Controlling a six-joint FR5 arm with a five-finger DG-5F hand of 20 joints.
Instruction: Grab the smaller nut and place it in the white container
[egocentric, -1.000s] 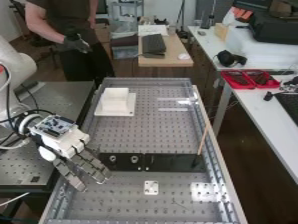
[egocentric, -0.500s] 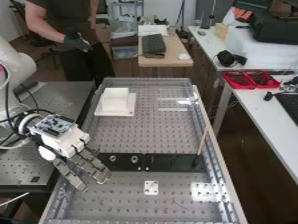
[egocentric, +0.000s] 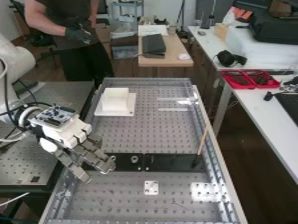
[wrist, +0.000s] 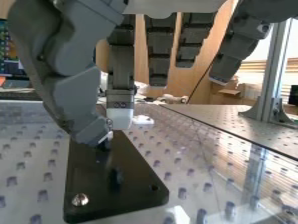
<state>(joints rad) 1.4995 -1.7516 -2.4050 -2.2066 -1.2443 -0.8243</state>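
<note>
Evidently the grab was the step in hand, at or just past its closing. At the left of the high view, the white six-jointed arm (egocentric: 14, 57) reached in, and its dark grey, many-fingered hand (egocentric: 63, 136) slanted down to the left end of the flat black bar (egocentric: 174, 162). In the wrist view the thumb (wrist: 78, 97) bent in to meet the tip of the nearest finger (wrist: 120, 100), while the other fingers hung apart and played no part. Between those two tips, just above the bar, sat a small dark piece, probably the smaller metal nut (wrist: 104, 145), though the thumb hid most of it.

Farther right, beyond the bar, the square white container (egocentric: 116, 101) stood upright on its white plate (egocentric: 100, 111). Rightmost of these, the round metal bearing (egocentric: 134, 159) rested on the bar.

The next move called for a firm pinch, a straight lift clear of the bar, then a carry to the container and a release over its opening.
</note>
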